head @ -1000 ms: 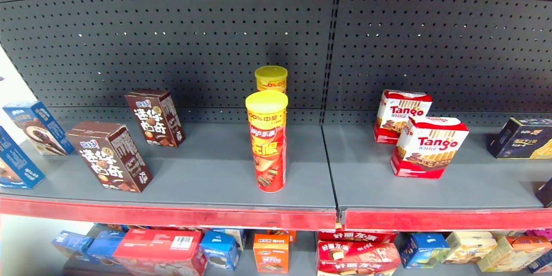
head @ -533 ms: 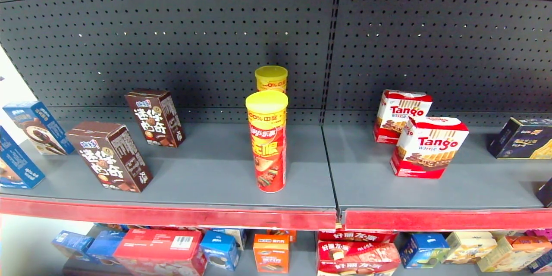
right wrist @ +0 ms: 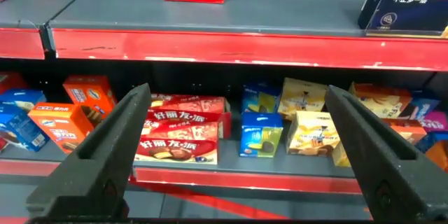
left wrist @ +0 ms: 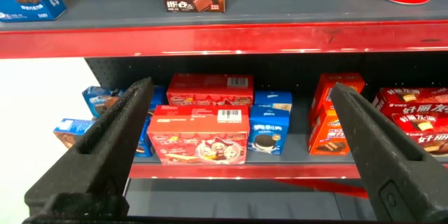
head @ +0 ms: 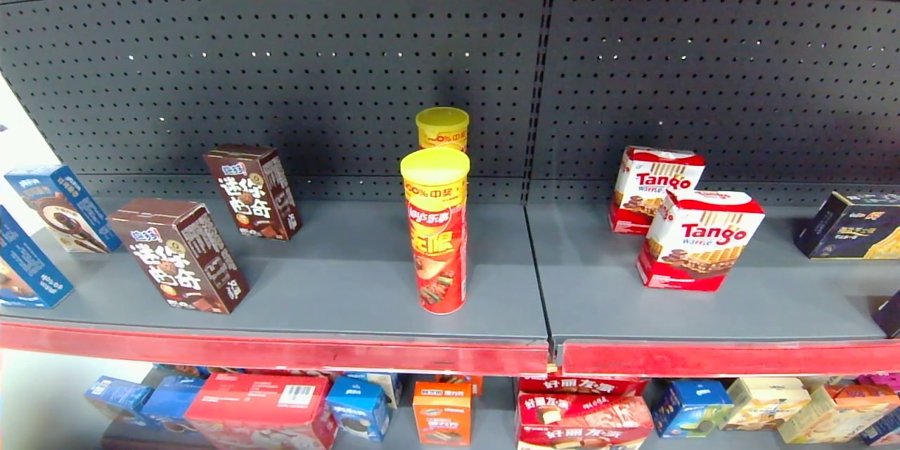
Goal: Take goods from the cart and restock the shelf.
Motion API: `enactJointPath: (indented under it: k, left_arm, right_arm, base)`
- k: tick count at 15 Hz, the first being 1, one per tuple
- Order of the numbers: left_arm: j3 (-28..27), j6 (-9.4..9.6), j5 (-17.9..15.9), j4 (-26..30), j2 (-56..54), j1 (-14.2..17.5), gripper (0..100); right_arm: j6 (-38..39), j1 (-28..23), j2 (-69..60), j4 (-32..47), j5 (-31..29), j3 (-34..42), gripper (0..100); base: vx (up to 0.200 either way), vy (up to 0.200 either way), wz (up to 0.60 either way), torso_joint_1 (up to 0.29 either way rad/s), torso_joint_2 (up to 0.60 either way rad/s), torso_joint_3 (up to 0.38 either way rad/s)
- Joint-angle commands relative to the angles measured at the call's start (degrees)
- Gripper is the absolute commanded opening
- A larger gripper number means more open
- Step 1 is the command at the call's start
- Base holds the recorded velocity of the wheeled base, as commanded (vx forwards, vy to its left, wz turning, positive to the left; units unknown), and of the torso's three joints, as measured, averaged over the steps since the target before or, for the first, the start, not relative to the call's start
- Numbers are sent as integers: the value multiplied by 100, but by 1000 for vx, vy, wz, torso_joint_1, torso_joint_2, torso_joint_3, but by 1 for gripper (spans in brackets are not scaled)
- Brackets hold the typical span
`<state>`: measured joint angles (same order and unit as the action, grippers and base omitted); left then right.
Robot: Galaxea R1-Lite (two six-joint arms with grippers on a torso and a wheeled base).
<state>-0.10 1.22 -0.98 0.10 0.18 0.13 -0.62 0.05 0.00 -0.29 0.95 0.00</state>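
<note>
L gripper (left wrist: 241,87) & R gripper (right wrist: 238,89) were both wide apart, nothing in them, by the low shelf (left wrist: 210,171). Red chip can (head: 437,246) stood on upper shelf (head: 337,274).

My left tool (left wrist: 239,87) and right tool (right wrist: 238,91) black. Shelf (head: 337,274) grey, red front edge. Back panel (head: 281,70) dark, hole-dotted. Chip can (head: 436,239) red, yellow lid. Front cookie box (head: 179,253) brown. Front wafer box (head: 696,239) red-white.
</note>
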Motion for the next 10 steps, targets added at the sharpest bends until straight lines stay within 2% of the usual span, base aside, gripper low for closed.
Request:
enactJointPath:
  k: [1,10]
  left_arm:
    - [1,1,1,-1,8,4,100]
    - [1,1,1,-1,8,4,100]
  right_arm:
    - [1,4,0,-6,2,0,100]
    - [1,4,0,3,2,0,100]
  base:
    - [0,0,0,0,0,0]
    - [0,0,0,0,0,0]
